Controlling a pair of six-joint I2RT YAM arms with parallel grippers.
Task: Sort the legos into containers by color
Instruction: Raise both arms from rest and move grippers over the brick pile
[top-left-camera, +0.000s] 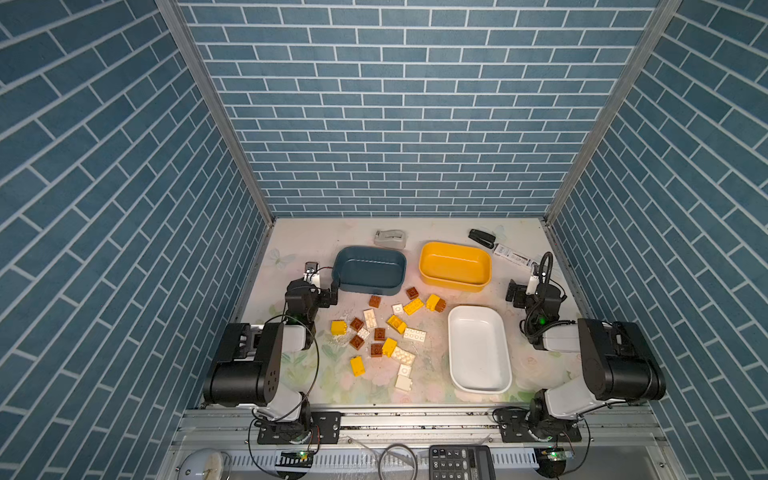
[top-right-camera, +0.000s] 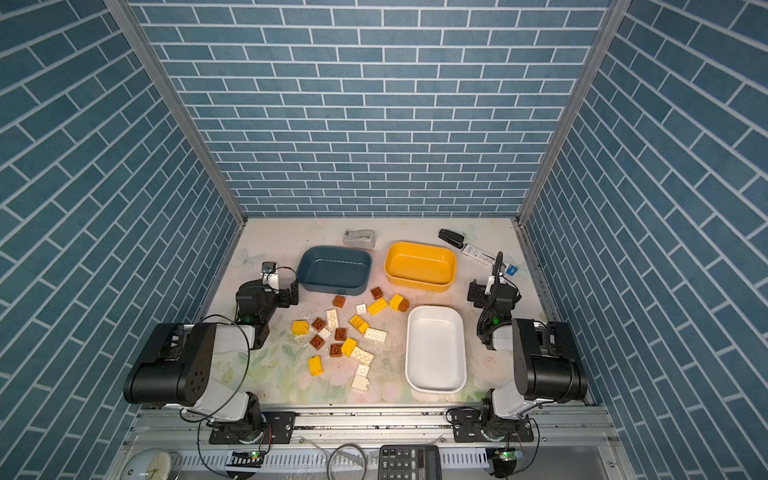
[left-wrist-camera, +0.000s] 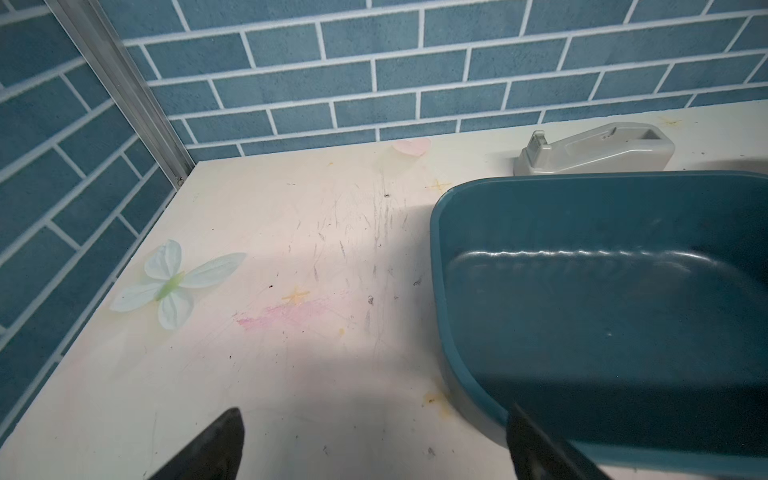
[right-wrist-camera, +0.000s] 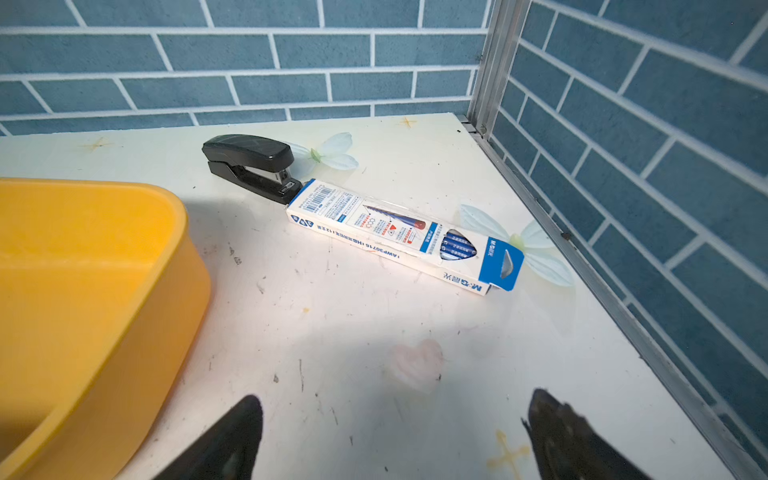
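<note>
Legos (top-left-camera: 379, 333) lie clustered on the table (top-left-camera: 299, 249), unsorted; my left gripper (left-wrist-camera: 374, 415) and right gripper (right-wrist-camera: 397, 397) are spread wide, empty. The yellow-brown pair (top-left-camera: 435, 303) looks joined, I think; grabbing it could drag the wrong colour along.

The left arm (top-left-camera: 245, 365) and right arm (top-left-camera: 615, 365) each pair bulky black motor housings with white shell links. Thin black cables (top-left-camera: 318, 353) loop along them, and a green light (top-left-camera: 294, 319) glows by each wrist. Black base plates (top-left-camera: 328, 428) carry silver screws (top-left-camera: 334, 424). The left hand (left-wrist-camera: 374, 415) and right hand (right-wrist-camera: 395, 407) end in tapered black fingers (left-wrist-camera: 220, 440).
</note>
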